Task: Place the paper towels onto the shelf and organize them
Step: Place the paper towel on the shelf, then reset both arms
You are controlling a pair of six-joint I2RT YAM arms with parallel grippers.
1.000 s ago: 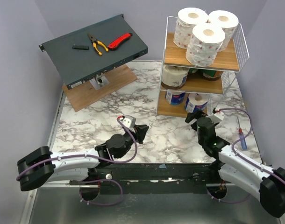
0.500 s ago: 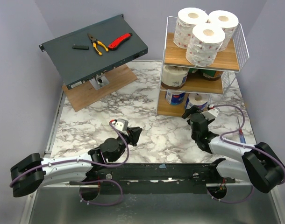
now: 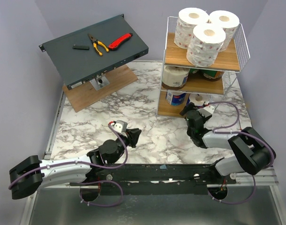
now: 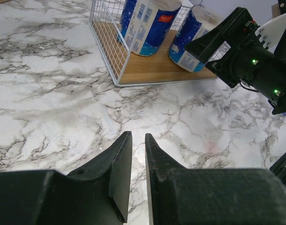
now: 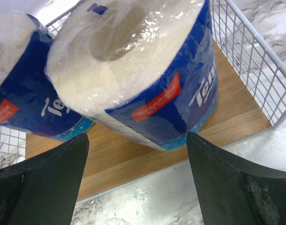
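At upper left of the overhead view, a slanted grey metal box [image 3: 94, 49] carries pliers [image 3: 97, 43] and a red knife [image 3: 120, 41]; its lower edge rests over a flat wooden board [image 3: 98, 86] on the marble table [image 3: 110, 117].

Lower left: the left arm lies low along the near edge of the table, its left gripper [image 3: 133, 136] above bare marble, well apart from the shelf. Seen from its wrist camera, the left gripper [image 4: 138, 136] has its two fingers almost together, with only a thin slit between them and nothing in it.

Upper right: the shelf [image 3: 167, 42], a white wire rack with three wooden tiers. Top tier: three white rolls [image 3: 206, 42] with pink print, standing upright and touching. Middle tier: a cream roll [image 3: 175, 76] at left and green-wrapped rolls [image 3: 211, 74] at right, partly hidden. Bottom tier: two blue-and-white packs [image 3: 176, 97] side by side.

Right of centre: the right gripper [image 3: 189, 111] sits at the open front of the bottom tier. Seen from its wrist camera, the right gripper [image 5: 137, 136] has its jaws spread wide, both fingers still in front of the nearer pack [image 5: 147, 70], which rests on the board; the fingers clasp nothing.
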